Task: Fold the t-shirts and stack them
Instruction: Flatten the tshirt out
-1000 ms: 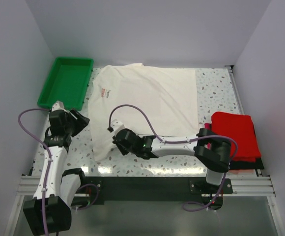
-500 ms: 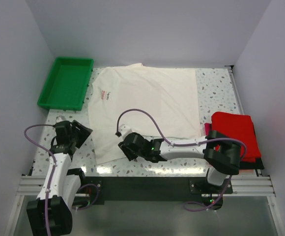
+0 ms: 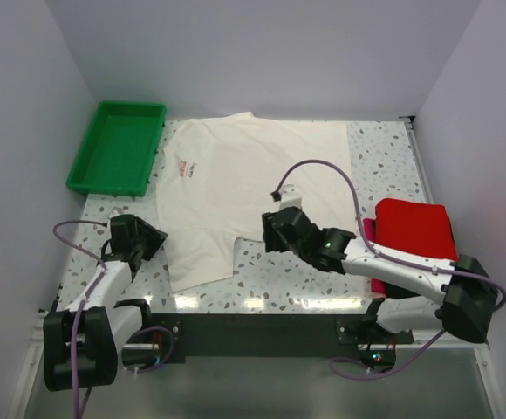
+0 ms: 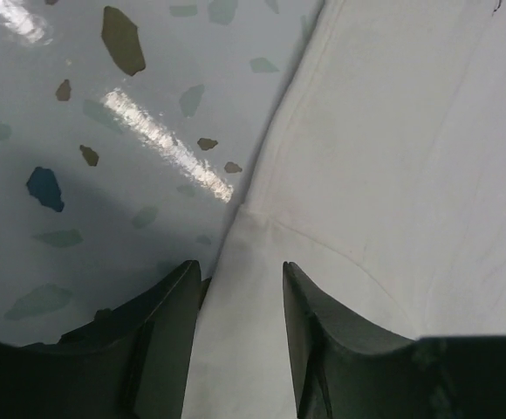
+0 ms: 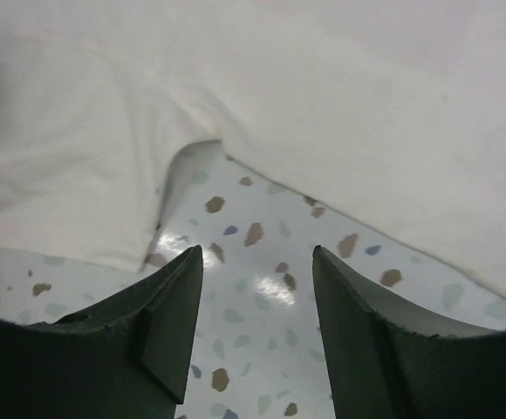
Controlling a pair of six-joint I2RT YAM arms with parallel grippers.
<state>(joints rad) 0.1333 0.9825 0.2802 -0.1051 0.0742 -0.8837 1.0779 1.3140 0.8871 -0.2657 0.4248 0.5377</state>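
An off-white t-shirt (image 3: 262, 175) with a small red chest print (image 3: 186, 168) lies spread flat across the table's middle. Its side edge (image 4: 393, 175) fills the left wrist view. My left gripper (image 3: 151, 237) (image 4: 240, 266) sits low at the shirt's near-left corner. Its jaws are apart and straddle the cloth's edge, one finger over the table and one over the cloth. My right gripper (image 3: 275, 229) (image 5: 257, 250) hovers open over bare speckled table, just short of the shirt's near hem (image 5: 323, 105), with nothing between its fingers. Folded red t-shirts (image 3: 419, 231) lie stacked at the right.
A green plastic tray (image 3: 118, 144) stands at the back left, beside the shirt's shoulder. White walls close in the table on three sides. The right arm's cable (image 3: 323, 170) arcs over the shirt. A strip of speckled table (image 3: 270, 284) runs along the near edge.
My right gripper has opened, let go of the shirt and swung right from its near-left part. The left gripper has come down toward the near edge, and its jaws have narrowed.
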